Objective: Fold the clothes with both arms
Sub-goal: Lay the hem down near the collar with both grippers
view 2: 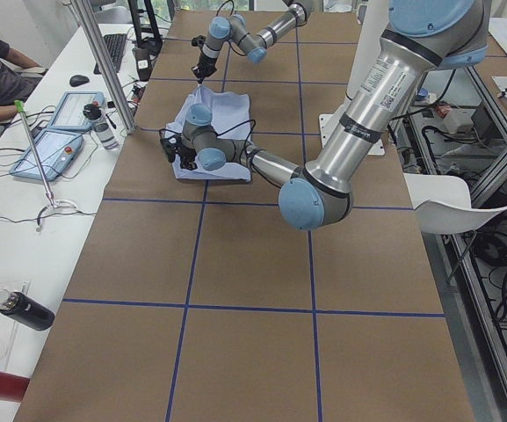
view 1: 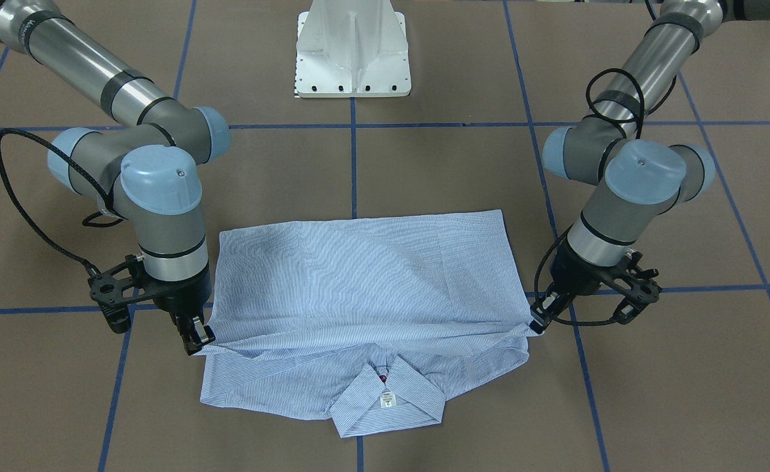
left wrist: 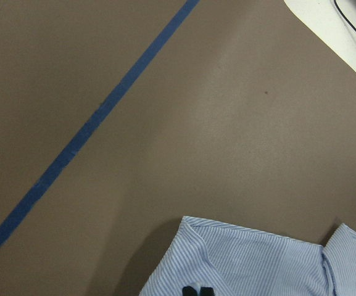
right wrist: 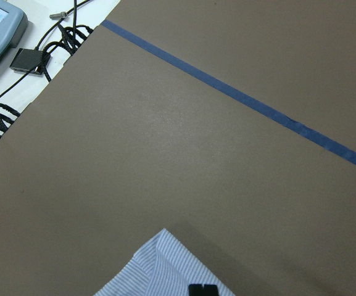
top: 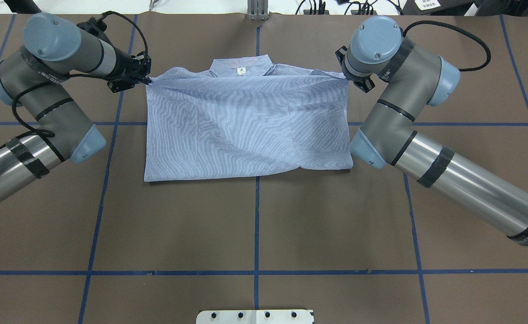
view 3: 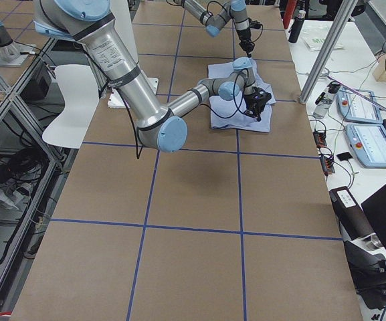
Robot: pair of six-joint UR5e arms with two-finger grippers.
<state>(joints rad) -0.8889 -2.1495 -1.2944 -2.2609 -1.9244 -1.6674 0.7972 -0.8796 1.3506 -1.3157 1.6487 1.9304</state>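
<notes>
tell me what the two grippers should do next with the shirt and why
Probably lower slightly and open both, letting the cloth settle. The left gripper and right gripper each pinch a corner of the folded-over half of the shirt. That half's edge already lies just short of the collar, stretched taut between them, so the fold looks placed.

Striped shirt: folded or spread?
Folded: light blue-and-white striped shirt doubled over, top layer's corners pinched by left gripper and right gripper beside its collar.

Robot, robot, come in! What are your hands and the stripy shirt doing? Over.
Left gripper and right gripper both pinching shirt corners. Shirt folded up toward collar, edge lifted taut. Nothing seen in the way.
</notes>
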